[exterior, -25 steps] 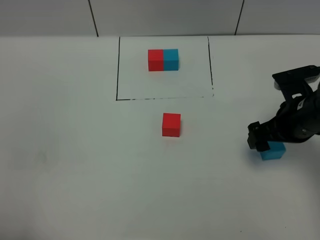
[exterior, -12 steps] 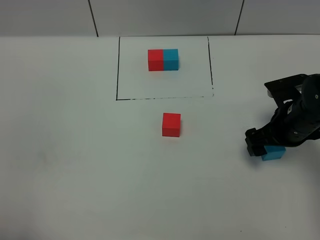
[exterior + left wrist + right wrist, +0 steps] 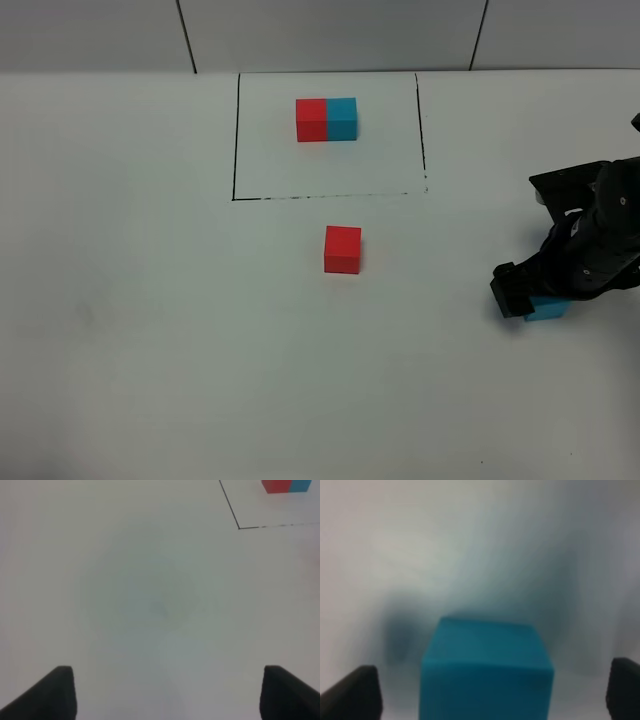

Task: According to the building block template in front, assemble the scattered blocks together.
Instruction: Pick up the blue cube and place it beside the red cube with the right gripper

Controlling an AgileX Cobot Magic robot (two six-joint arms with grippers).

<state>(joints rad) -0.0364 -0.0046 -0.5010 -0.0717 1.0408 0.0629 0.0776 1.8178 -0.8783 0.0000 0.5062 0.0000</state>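
The building block template point(image 3: 326, 119), a red cube joined to a cyan-blue cube, sits inside a thin black drawn rectangle point(image 3: 235, 150) at the back; it also shows in the left wrist view point(image 3: 286, 485). The scattered red cube point(image 3: 342, 249) lies just in front of the rectangle. The scattered cyan-blue cube point(image 3: 550, 308) lies at the right, mostly covered by my right gripper point(image 3: 528, 296). In the right wrist view that cube point(image 3: 487, 667) sits between the two spread fingers point(image 3: 350, 695), which do not touch it. My left gripper point(image 3: 170, 695) is open over bare table.
The white table point(image 3: 150, 330) runs to a wall at the back with two dark seams point(image 3: 186, 35). The black arm point(image 3: 600, 230) stands over the right edge of the table.
My right gripper has sunk lower over the cyan-blue cube, hiding more of it. The red cube and the template have not moved.
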